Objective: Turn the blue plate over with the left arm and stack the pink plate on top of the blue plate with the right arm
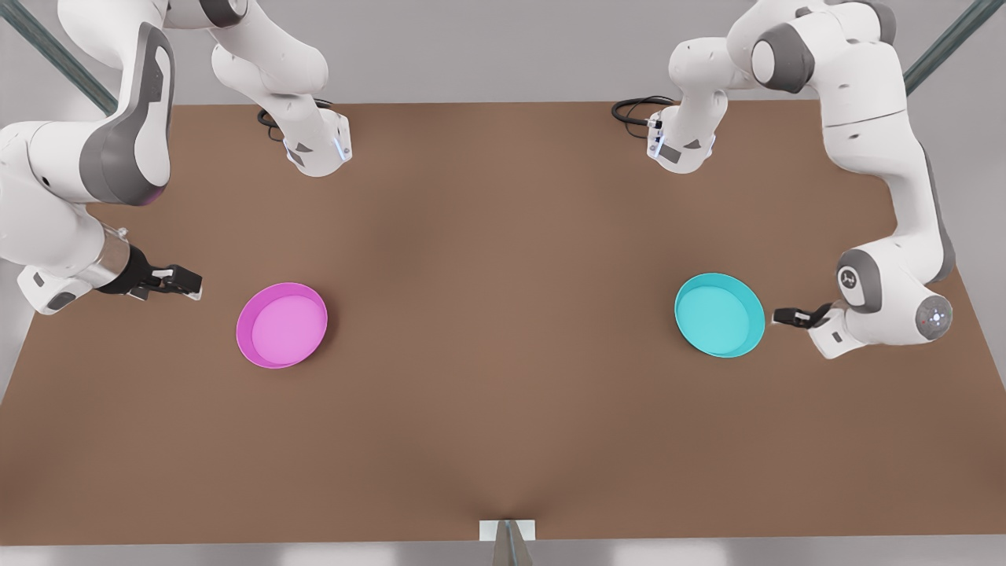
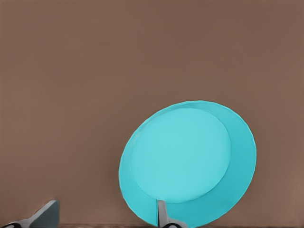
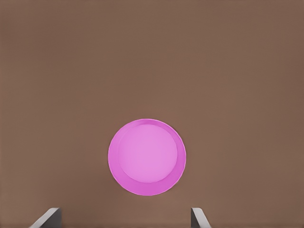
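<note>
Lighting even, diffuse, moderately bright; no glare. Table point(image 1: 503, 440) shows soft darker patches near centre and near-edge middle. Pink plate point(image 1: 281, 325) and blue plate point(image 1: 719, 315) cast only thin, faint shadows. Renders slightly soft; plate rims smeared.

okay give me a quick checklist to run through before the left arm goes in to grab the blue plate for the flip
1. Blue plate lies rim up, flat on the table, not yet flipped: ok.
2. Left hand is beside the blue plate's rim, on the front view's right, not yet touching it: ok.
3. Left hand's fingers are spread wide in the left wrist view, one finger in front of the plate: ok.
4. Whether the fingers sit at the right height to straddle the rim: cannot tell.
5. Pink plate lies well apart from the blue one, out of the flip's way: ok.
6. Right hand waits open, short of the pink plate: ok.
</note>
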